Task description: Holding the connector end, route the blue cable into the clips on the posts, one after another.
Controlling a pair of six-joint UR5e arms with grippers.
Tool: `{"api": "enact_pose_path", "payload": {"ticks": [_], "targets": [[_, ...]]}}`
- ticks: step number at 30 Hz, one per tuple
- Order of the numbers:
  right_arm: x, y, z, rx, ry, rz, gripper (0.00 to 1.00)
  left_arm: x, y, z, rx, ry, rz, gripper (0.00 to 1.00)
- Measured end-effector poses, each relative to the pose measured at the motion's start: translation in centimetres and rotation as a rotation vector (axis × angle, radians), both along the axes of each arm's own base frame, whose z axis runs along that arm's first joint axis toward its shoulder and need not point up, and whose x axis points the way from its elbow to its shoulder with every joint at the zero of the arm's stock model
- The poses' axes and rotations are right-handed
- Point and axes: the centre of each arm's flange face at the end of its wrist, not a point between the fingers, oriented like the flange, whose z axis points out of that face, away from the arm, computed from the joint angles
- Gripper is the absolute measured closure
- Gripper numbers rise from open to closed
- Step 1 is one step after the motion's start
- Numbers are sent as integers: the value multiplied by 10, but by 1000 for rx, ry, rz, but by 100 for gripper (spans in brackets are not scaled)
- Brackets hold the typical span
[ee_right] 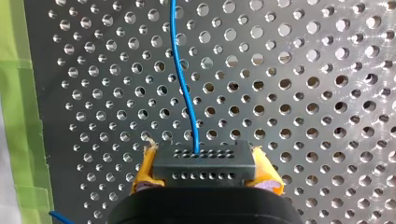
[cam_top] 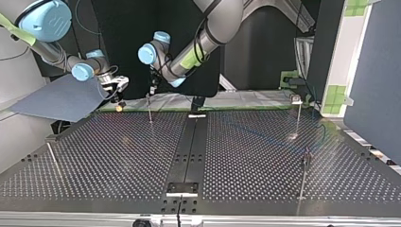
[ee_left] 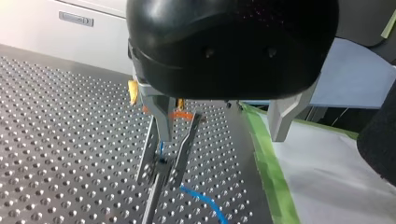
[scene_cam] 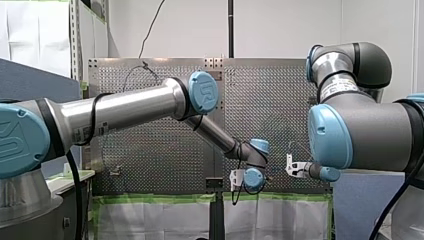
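Note:
In the right wrist view my right gripper (ee_right: 204,164) is shut, its yellow pads (ee_right: 144,168) clamping a black connector (ee_right: 204,161). The thin blue cable (ee_right: 183,88) leaves the connector and runs ahead over the perforated table. In the left wrist view my left gripper (ee_left: 222,135) is open, with nothing between its fingers. One metal finger (ee_left: 159,119) stands right by a clip (ee_left: 163,156) on a thin post. The blue cable (ee_left: 201,201) runs through that clip and away over the table. In the top view my left gripper (cam_top: 152,87) hangs over that post (cam_top: 149,111).
Three more thin posts stand on the table in the top view: one at the left (cam_top: 53,156), one at the far right (cam_top: 298,116), one at the near right (cam_top: 304,175). Green tape (ee_left: 266,163) lines the table's edge. A grey-blue panel (cam_top: 56,99) lies beside my right gripper (cam_top: 116,87).

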Motion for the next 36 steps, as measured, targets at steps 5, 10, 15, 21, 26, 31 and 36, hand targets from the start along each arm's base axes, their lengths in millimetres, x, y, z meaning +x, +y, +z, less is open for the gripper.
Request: {"api": "enact_pose_path", "payload": {"ticks": [5, 10, 15, 21, 26, 31, 36], "targets": [[1, 1, -1, 2, 0, 1, 100, -9, -3, -2, -4, -4, -6, 0], [2, 2, -2, 4, -1, 8, 100, -10, -8, 0, -28, -23, -11, 0], [3, 3, -4, 6, -1, 12, 100, -8, -11, 3, -51, -50, -10, 0], [3, 3, -5, 8, -2, 13, 100, -4, -11, 4, -61, -64, -1, 0], [4, 3, -5, 8, -2, 14, 100, -4, -12, 4, -60, -67, -4, 0], [4, 3, -6, 10, -2, 13, 100, -4, -12, 5, -58, -73, -4, 0], [3, 3, -6, 10, -3, 12, 100, -3, -11, 5, -55, -72, 0, 0]]}}
